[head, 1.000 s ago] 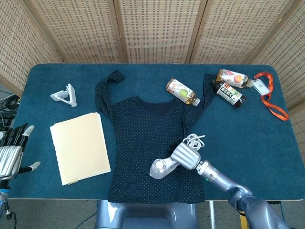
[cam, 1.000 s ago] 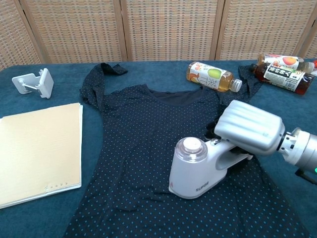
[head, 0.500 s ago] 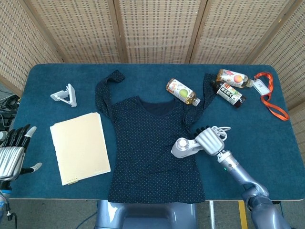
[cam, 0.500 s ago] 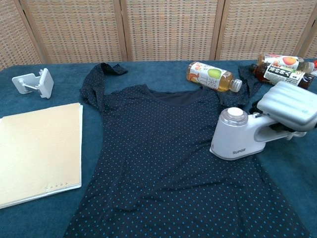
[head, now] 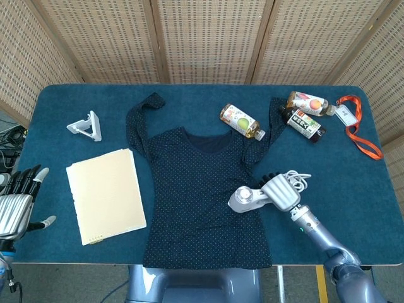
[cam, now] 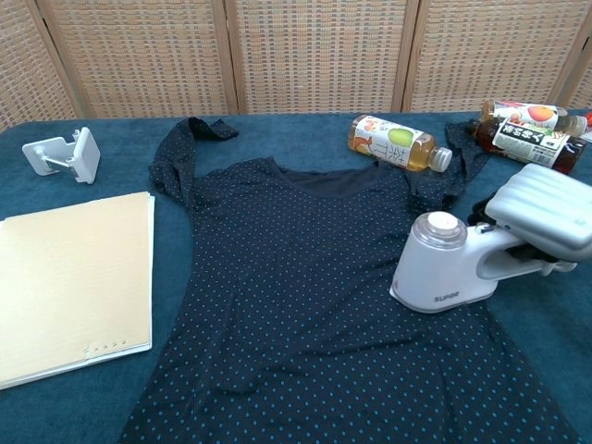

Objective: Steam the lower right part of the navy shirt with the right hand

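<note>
One steamer [head: 248, 198] gripped in our right hand [head: 281, 192], at the navy shirt [head: 199, 189] edge; unsteamed hem lies toward 7 o'clock.

Head view: high above the near table [head: 328, 158] edge, looking steeply down, whole tabletop framed. Chest view: low, close to that same edge, facing the wicker screen [cam: 314, 55] behind the table (far right corner cut off). Both share the navy shirt [head: 202, 189] [cam: 305, 296] at table centre.
</note>
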Controlling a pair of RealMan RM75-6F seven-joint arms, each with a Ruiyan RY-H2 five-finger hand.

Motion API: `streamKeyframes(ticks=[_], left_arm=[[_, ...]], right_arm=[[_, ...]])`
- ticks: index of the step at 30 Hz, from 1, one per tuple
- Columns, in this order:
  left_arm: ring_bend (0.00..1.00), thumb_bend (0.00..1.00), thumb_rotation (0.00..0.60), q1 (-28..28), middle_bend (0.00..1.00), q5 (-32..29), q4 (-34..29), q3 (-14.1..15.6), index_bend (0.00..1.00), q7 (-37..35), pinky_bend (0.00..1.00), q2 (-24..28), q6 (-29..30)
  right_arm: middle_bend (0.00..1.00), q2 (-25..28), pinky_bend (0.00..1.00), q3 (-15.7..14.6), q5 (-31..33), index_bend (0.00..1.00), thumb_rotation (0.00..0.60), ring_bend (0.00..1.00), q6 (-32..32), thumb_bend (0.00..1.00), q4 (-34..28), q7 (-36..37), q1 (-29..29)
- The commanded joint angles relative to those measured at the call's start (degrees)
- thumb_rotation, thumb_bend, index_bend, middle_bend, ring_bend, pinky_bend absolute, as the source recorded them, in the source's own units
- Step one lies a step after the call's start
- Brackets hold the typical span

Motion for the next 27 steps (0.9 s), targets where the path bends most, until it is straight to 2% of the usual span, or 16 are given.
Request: streamKeyframes(ticks=[1,8,16,22,27], left_arm=[[0.0,0.0,0.6,0.0,0.0,-0.1,0.1,0.0,0.0,0.1,0.0,-0.1,0.0],[0.0,0.0,0.6,0.0,0.0,-0.2,0.3,-0.1,0.0,-0.1,0.0,-0.1,0.1],[0.0,0.0,0.6,0.0,0.0,-0.2,0.1,-0.1,0.0,0.5,0.0,-0.2,0.1],[0.0,0.0,0.6,-0.1,0.0,-0.3,0.1,0.0,0.0,0.8,0.0,-0.3,0.0],[0.0,0.0,0.6,0.2,0.0,0.0,-0.2,-0.1,0.0,0.6,0.0,-0.2,0.6]], right_arm=[[0.69,-0.2,0.98,-1.7,-2.0,0.87,0.6,0.71,2.1,1.0,-2.2,-0.7,-0.2],[0.69,0.4,0.98,-4.8,-6.0,0.87,0.6,0.71,5.5,1.0,-6.8,-2.7,-0.2],[0.69,2.1,0.98,-7.1,-9.1,0.87,0.6,0.71,8.4,1.0,-12.7,-4.9,-0.8],[0.69,3.2,0.98,-7.1,-9.7,0.87,0.6,0.71,8.6,1.0,-15.4,-6.5,-1.1],[0.69,3.1,0.98,-6.2,-8.9,0.87,0.6,0.71,8.3,1.0,-13.2,-7.2,-1.7]])
